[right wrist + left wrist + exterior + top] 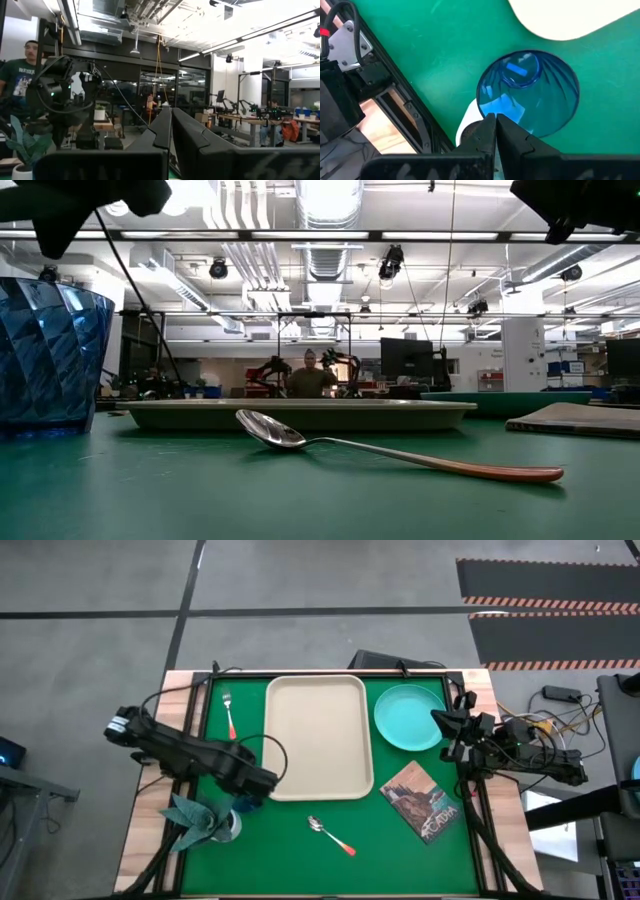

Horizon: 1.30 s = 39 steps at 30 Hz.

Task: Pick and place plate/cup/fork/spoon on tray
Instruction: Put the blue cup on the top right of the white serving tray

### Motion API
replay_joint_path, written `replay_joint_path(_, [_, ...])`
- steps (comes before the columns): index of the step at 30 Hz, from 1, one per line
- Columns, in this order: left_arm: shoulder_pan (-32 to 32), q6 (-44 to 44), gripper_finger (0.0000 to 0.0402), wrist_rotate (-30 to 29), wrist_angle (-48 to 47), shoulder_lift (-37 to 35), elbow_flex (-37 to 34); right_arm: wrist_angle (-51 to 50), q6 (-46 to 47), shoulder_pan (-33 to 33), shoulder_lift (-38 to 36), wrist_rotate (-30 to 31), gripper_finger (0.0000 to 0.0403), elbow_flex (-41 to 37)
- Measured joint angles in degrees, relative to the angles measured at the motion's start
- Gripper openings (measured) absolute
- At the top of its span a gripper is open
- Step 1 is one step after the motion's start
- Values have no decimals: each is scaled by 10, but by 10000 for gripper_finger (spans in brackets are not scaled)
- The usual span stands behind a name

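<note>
Green felt covers the tabletop (330,860), framed by pale wood, with grey floor around it. From above, the tray (318,736) lies bare at the middle, long axis running away from the near edge. The fork (229,714) lies just left of it, roughly parallel to its long side; the plate (409,717) sits just beside its far right corner; the spoon (331,835) lies near its front edge, angled, bowl toward the tray and handle pointing right and nearer. The left hand (252,792) hangs at the tray's near left corner, directly over the cup, which is partly hidden under it in this view. A potted plant with blue-green leaves stands just beside, and a book (421,800) lies right of the tray. The right hand (445,725) waits at the plate's right rim.

At tabletop level the cup (45,355) stands upright at the left, the spoon (385,448) lying across the front, the tray (300,414) behind, an open workshop and a person beyond.

The left wrist camera looks straight down into the cup (530,92), the left hand (495,120) clenched above its rim, grasping nothing. I judge the tray lies just right of the cup, so a short carry would serve once the fingers part.

The right wrist camera faces the room; the right hand (171,116) is clenched and empty.
</note>
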Motion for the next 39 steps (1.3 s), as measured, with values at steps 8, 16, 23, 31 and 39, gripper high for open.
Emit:
replay_joint_path(8, [1, 0, 0, 0, 0, 15, 0, -5, 0, 0, 0, 0, 9, 0])
replay_joint_path(16, [1, 0, 48, -16, 2, 5, 0, -7, 2, 0, 0, 0, 9, 0])
replay_joint_path(23, [1, 11, 106, -35, 4, 5, -4, -7, 2, 0, 0, 0, 9, 0])
replay_joint_path(31, [3, 20, 114, -37, 1, -12, -10, -7, 2, 0, 0, 0, 9, 0])
replay_joint_path(39, [15, 48, 114, -51, 24, -40, -37, -8, 2, 0, 0, 0, 9, 0])
